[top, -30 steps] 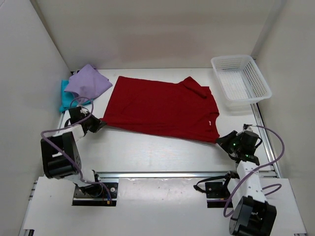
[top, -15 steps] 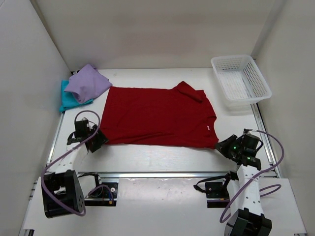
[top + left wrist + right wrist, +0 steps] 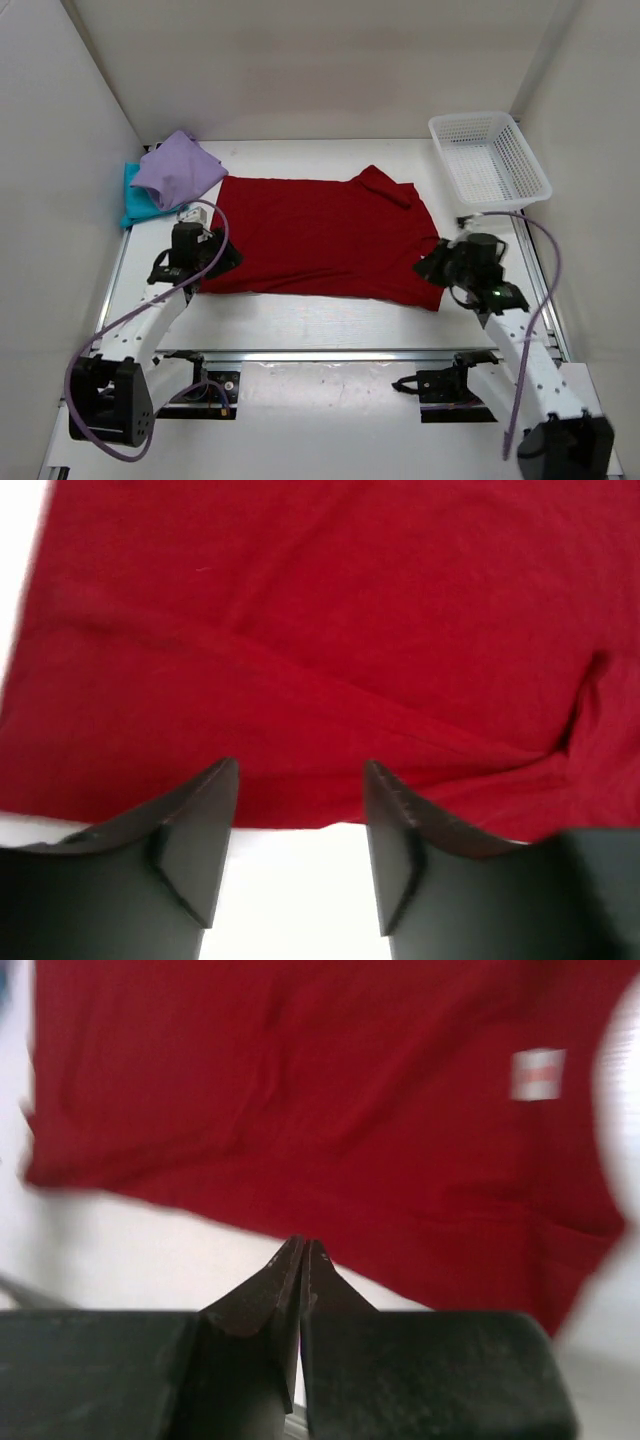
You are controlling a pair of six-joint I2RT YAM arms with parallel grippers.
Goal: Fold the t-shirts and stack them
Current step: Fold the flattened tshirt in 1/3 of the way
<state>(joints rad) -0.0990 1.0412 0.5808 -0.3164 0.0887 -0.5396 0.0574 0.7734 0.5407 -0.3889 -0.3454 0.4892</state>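
Left claw [image 3: 300, 768] parted — dark red t-shirt [image 3: 320, 235] spread flat.

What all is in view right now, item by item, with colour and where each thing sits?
dark red t-shirt: one, dark red, spread flat across the middle of the table
lavender t-shirt: one, light purple, far left corner, lying on the teal one
teal t-shirt: one, teal, far left corner, mostly covered by the lavender one
mesh basket: one, white plastic, far right corner, nothing in it
table: one, white, under everything
left end effector: one, black, open, at the red shirt's near left edge
right end effector: one, black, shut, at the red shirt's near right corner
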